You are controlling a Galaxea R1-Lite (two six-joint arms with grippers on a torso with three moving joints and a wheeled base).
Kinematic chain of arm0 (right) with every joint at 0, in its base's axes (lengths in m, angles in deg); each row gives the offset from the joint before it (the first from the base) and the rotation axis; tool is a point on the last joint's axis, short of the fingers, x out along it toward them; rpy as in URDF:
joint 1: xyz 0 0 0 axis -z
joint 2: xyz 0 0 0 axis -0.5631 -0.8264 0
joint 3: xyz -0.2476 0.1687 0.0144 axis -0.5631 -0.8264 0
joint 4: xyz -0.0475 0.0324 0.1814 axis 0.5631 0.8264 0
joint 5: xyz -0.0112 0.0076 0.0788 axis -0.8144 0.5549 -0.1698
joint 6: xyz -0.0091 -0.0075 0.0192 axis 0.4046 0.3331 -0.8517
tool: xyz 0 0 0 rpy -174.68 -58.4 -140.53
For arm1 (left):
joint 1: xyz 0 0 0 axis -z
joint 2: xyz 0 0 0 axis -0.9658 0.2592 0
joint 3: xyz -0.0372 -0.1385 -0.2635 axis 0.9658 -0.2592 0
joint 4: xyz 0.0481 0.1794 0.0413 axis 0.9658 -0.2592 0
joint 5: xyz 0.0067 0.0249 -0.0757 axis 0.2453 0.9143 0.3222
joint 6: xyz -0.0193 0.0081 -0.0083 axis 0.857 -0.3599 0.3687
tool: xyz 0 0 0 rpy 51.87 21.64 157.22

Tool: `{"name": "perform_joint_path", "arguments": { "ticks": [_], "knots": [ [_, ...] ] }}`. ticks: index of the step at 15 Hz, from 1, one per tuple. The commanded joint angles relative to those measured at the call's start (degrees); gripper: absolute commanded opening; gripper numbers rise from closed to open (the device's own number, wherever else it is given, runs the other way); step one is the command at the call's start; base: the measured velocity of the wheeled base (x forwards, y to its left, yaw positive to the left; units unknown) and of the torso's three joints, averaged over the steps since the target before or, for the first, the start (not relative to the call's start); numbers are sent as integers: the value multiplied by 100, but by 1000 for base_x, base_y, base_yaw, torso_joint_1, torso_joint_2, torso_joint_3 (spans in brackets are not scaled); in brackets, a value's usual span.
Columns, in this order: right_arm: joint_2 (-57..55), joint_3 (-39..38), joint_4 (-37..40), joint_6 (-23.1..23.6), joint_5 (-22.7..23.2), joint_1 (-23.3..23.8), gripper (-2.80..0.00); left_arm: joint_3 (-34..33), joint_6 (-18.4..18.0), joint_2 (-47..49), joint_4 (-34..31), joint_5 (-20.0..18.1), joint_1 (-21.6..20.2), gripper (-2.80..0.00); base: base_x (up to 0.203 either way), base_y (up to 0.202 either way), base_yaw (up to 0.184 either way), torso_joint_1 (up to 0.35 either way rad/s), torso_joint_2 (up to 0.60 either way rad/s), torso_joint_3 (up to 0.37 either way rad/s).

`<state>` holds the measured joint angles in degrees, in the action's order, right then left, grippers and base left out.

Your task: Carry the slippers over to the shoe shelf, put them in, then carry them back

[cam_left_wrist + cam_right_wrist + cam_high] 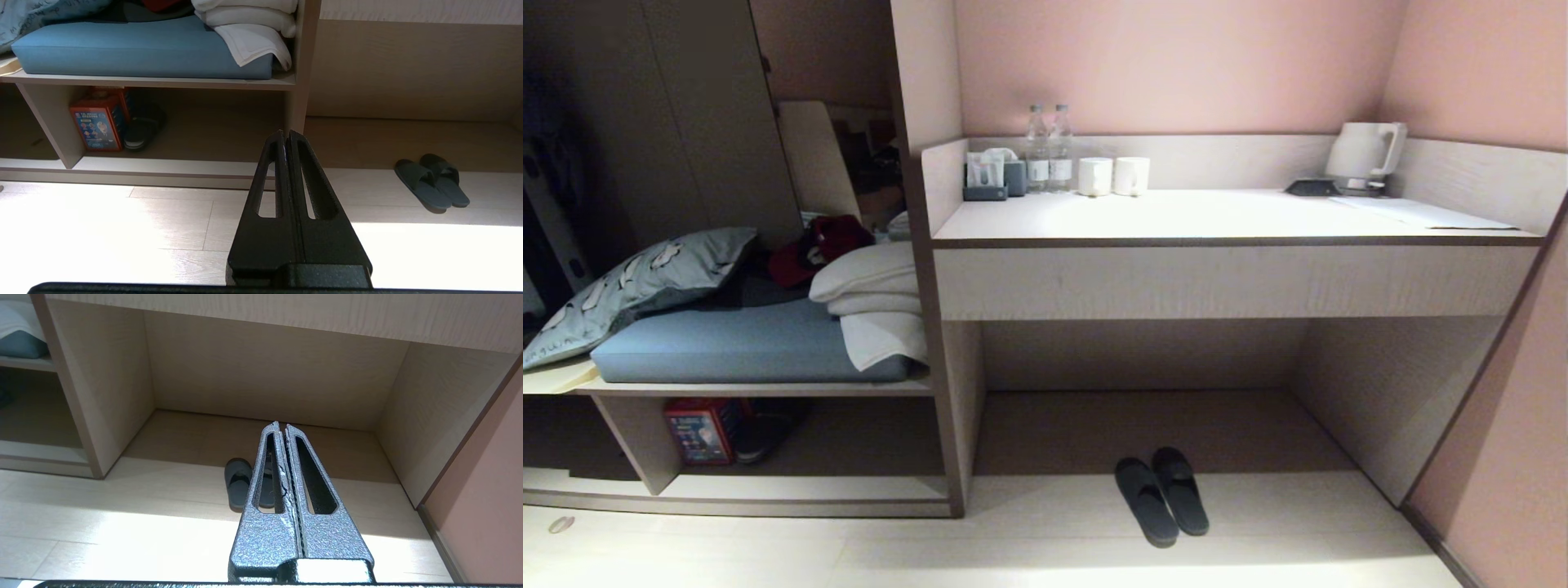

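slippers (pixel 1162 496): side by side on the floor at the desk recess front edge | shoe shelf (pixel 768 482): low on our left | left gripper (pixel 285 134), right gripper (pixel 282 426): both pressed together, holding nothing, well apart from the pair | we should open wide and pinch both together

Kettle (pixel 1364 153), mugs (pixel 1113 175), water bottles (pixel 1048 147)

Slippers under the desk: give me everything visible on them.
The pair of flat, dark navy-black backless fabric slippers has open rounded toes and thin soles. They lie side by side, touching, on the pale wood-grain floor at the front edge of the desk recess, toes pointing inward, angled slightly. Neither gripper touches them; nothing else does.
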<state>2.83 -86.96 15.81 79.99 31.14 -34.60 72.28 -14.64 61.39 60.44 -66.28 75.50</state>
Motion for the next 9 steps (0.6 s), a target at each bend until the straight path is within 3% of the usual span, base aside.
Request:
{"name": "perform_joint_path", "arguments": {
  "ticks": [1,9],
  "knots": [
    [-7,0,2,3,3,-2,-280,0,5,5,1,9,0,-280,0,0,0,0,0,0],
    [1,0,-16,-22,2,-2,-280,0,5,5,1,0,0,-280,0,0,0,0,0,0]
  ]
}}
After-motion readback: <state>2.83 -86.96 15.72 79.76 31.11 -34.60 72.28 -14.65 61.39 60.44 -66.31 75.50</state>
